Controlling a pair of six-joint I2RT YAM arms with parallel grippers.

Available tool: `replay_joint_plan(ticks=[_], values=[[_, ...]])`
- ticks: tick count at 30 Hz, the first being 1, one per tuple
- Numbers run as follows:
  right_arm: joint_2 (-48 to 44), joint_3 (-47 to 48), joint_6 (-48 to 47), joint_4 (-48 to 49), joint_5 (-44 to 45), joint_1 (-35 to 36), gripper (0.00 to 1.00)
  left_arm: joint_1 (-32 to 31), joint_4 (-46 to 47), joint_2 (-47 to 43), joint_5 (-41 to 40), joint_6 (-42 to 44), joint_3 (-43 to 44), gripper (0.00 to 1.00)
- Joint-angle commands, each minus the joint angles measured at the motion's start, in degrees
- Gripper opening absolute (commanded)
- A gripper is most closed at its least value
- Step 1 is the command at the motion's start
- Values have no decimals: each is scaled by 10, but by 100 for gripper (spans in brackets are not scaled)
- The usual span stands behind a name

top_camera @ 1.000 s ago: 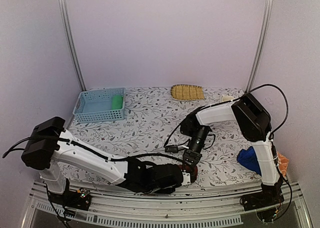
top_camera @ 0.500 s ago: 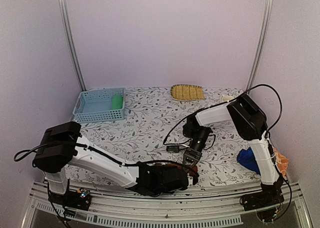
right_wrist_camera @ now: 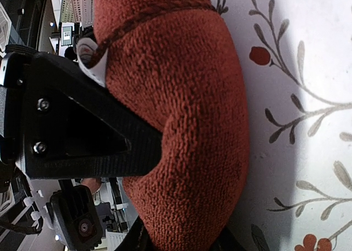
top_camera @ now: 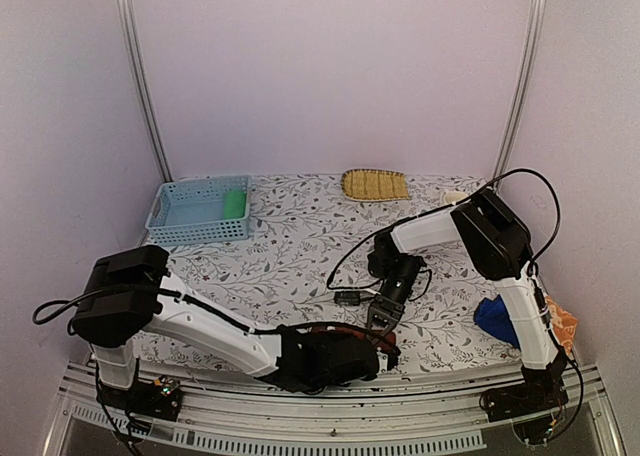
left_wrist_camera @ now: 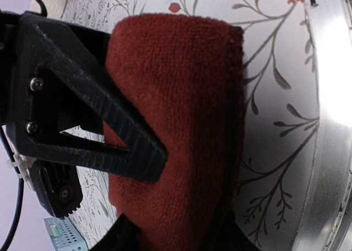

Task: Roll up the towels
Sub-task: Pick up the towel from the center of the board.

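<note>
Reddish-brown towel (left_wrist_camera: 176, 97): rolled into a thick bundle, lying on the floral table cover (top_camera: 300, 246) just beside the near rail (left_wrist_camera: 330, 124), long axis roughly parallel to that rail. In the top view you get only a red sliver of it between the two wrists.

Your right gripper (top_camera: 381, 323): comes down on the side of the roll away from the rail. Its wrist view shows one black finger (right_wrist_camera: 99, 135) dug into the terry, with the pile bulging round the tip. A white label (right_wrist_camera: 91, 58) pokes out beside it. Reads as clamped on the reddish-brown towel.

Your left gripper (top_camera: 375, 356): lies low along the rail, reaching in from the left. One finger (left_wrist_camera: 110, 130) lies across the side of the roll; the opposite finger is hidden behind the cloth. You cannot tell from these views whether it is gripping or only resting there.

Other items:
- Blue towel (top_camera: 495, 318): bunched near the rail, further right.
- Orange towel (top_camera: 565, 326): just beyond the blue one, also near the rail.
- Green towel (top_camera: 235, 203): rolled, inside the pale blue basket (top_camera: 195, 234), well apart from the rail at far left.
- Straw tray (top_camera: 374, 184): at the table edge opposite the rail.
</note>
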Motion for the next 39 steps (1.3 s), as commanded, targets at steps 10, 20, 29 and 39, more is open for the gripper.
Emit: replay_joint_plan(ticks=[10,20,29,39], values=[[-84,-23,-42,18,25,4,49,23,-7,8,85,-13,-9,8],[-201,-75,-28,11,111,-66,69,46,17,-57,118,-34,-27,0],[-298,-98,-39,16,149,-126,99,60,29,-80,131,-43,-27,0],[-438,-229,93,262,181,-205,99,79,13,-124,139,-61,-16,0]])
